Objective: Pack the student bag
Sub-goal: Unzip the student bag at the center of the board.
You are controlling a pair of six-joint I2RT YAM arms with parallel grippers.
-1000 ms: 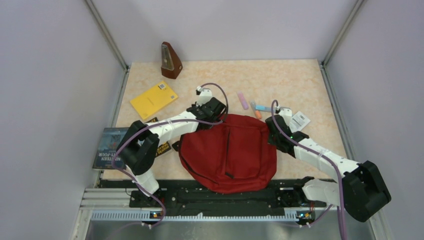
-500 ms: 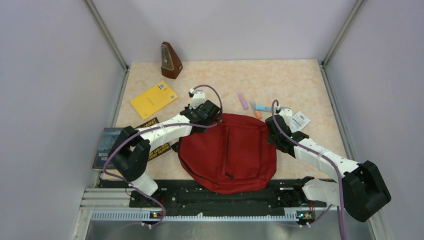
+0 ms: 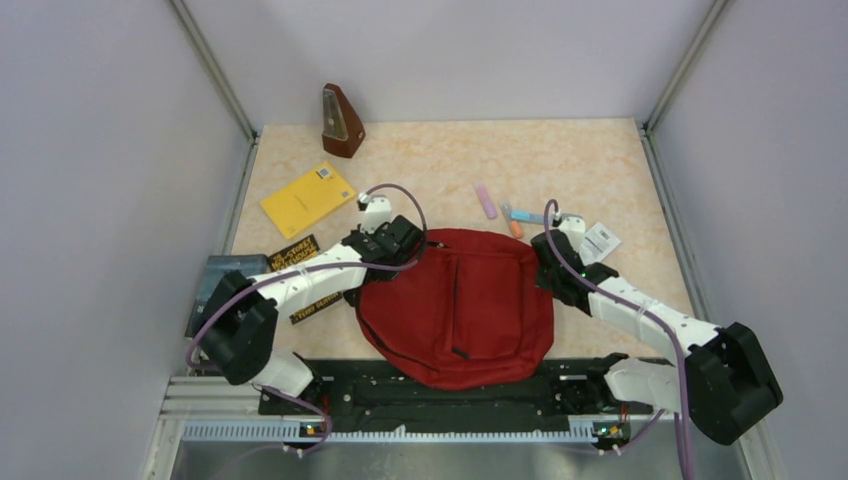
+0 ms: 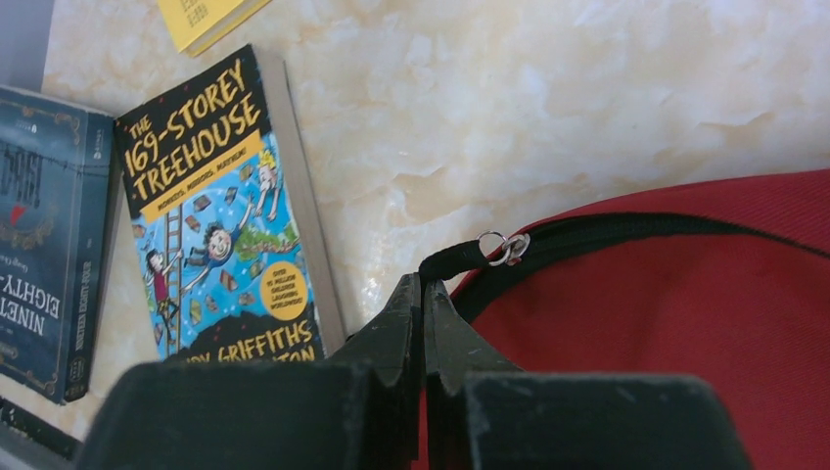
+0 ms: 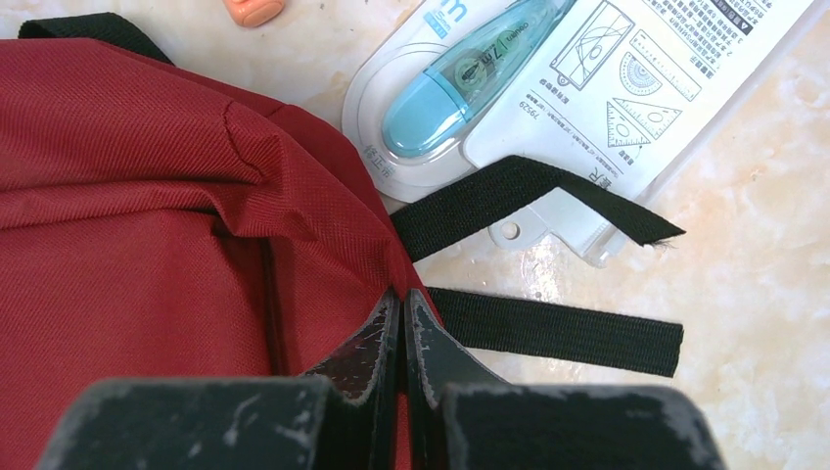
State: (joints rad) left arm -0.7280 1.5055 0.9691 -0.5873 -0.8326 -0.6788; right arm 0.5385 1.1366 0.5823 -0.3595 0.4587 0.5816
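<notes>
Student bag (image 3: 460, 305), a dark red soft fabric backpack with black straps, lies flat on the mottled beige bench (image 3: 560, 165) between the two arms, close to the near edge. At its upper left corner the left hand (image 4: 423, 284) is closed, pinching the black fabric zipper pull (image 4: 452, 259) beside a colourful paperback book (image 4: 220, 215). The right hand (image 5: 402, 299) is closed on red fabric at the bag's right edge, near a blue correction tape in clear packaging (image 5: 470, 83)
</notes>
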